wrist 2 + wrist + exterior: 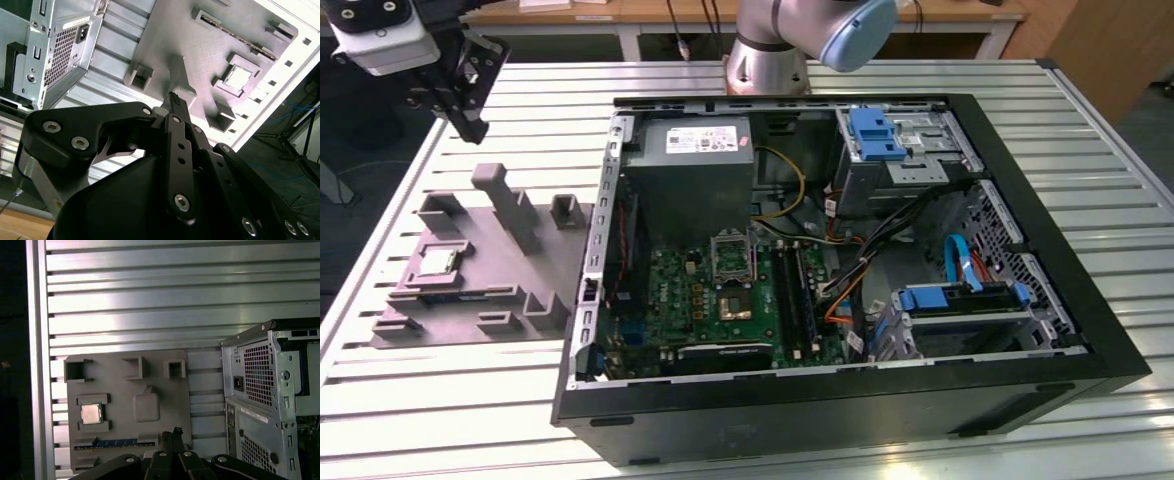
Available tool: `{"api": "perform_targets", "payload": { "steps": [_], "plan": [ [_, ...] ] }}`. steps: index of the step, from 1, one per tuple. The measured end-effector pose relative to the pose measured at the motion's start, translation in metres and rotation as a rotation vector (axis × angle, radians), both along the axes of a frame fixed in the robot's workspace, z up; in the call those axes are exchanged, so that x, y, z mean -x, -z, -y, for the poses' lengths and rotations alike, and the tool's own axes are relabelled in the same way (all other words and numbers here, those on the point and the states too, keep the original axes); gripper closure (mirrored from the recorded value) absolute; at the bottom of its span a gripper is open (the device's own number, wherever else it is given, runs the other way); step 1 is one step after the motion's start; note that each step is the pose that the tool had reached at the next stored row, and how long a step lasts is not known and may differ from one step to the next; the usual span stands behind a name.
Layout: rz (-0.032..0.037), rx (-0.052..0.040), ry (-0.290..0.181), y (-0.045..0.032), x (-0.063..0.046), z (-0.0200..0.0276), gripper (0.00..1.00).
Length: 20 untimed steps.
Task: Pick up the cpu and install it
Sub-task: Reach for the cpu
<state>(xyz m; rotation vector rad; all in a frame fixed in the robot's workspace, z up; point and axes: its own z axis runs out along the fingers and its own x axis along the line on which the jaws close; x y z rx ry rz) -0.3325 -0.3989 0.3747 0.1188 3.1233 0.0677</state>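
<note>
Pincer [471, 128]: parked up high over the table [454, 400], tips pinched narrow in both wrist views [173, 97] [171, 435], nothing held

Cpu [436, 261]: lying flat in its square pocket, well below the pincer and off to one side of the tips, not touched; same story in both wrist views [238, 77] [91, 413]

Fixture plate [467, 320]: grey, directly under the pincer, with tall posts [500, 195] sticking up closer to the tips than the cpu is

Socket [731, 255]: inside the open pc case [854, 400], much further from the pincer than the cpu

Risk, snagging: probably clipping one of those posts on the way down, since they're right by the straight line to the chip

Risk, bad grab: with tips this narrow, likely landing on top of the chip instead of around it; thin edges plus pocket walls, so easy to tilt or pop out

Risk, later: crooked grip probably means crooked seating in the socket
</note>
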Motion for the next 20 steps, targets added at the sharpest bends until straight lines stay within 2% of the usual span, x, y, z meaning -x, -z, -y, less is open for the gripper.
{"api": "perform_targets", "payload": {
  "steps": [20],
  "plan": [
    [-0.0003,0.0000,0.000,0.0010,0.017,0.0000,0.89]
  ]
}}
